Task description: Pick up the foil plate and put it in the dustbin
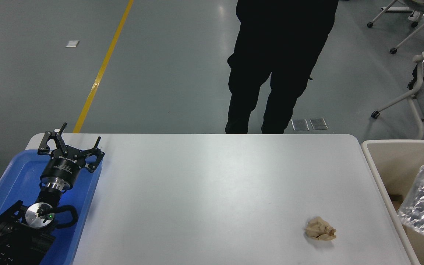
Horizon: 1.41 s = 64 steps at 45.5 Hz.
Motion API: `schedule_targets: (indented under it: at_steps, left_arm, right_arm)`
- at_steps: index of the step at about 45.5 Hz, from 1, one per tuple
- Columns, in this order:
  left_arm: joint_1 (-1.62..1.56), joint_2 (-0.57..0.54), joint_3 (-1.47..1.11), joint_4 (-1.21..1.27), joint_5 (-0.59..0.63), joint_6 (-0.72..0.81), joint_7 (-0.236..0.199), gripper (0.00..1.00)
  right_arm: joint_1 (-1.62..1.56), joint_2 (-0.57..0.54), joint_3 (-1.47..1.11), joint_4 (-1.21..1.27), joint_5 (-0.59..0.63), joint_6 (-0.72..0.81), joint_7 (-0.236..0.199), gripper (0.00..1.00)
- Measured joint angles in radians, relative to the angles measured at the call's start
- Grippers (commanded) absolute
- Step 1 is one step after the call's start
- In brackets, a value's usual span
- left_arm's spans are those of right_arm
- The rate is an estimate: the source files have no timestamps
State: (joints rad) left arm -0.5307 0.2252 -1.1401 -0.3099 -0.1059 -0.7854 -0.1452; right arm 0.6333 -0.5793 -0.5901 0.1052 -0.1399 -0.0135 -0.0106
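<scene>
At the lower left of the frame you see the left hand (73,144), parked over the blue tray (9,176) with its fingers spread open and nothing between them. The arm behind it runs down into the bottom left corner. The blue tray sits on the left end of the white bench (212,184) and overhangs that edge.

At the top centre of the frame a person in dark clothing (278,62) stands on the grey floor just beyond the far edge of the bench. A yellow line (103,66) crosses the floor at the upper left.

Moving right, you find a small crumpled tan paper wad (320,228) lying on the bench at the lower right, well apart from the left hand.

At the right edge of the frame the dustbin (388,162) stands just beside the right end of the bench. The foil plate (423,202) is over the dustbin's opening, at its right side, tilted and partly cut off by the frame edge. The right hand is out of the frame, so you cannot tell its state. Office chairs (421,73) stand at the upper right.
</scene>
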Motion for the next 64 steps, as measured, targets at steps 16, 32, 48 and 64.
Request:
schedule_targets:
  at_steps: [16,32,48,64]
  left_arm:
    - [0.0,0.0,0.0,0.0,0.0,0.0,0.001,0.99]
    - [-0.001,0.0,0.0,0.0,0.0,0.0,0.001,0.99]
    - [-0.002,0.0,0.0,0.0,0.001,0.0,0.001,0.99]
    - [0.0,0.0,0.0,0.0,0.001,0.0,0.001,0.99]
  right_arm:
    - [0.114,-0.075,-0.001,0.213,0.003,-0.011,0.0,1.0]
    - [0.467,-0.232,-0.207,0.708,0.005,-0.005,0.001,1.0]
    - [0.979,-0.195,-0.572,1.155,0.008,0.069,0.001,1.0]
    - [1.43,0.008,-0.74,1.312,0.01,0.568,0.002,1.0]
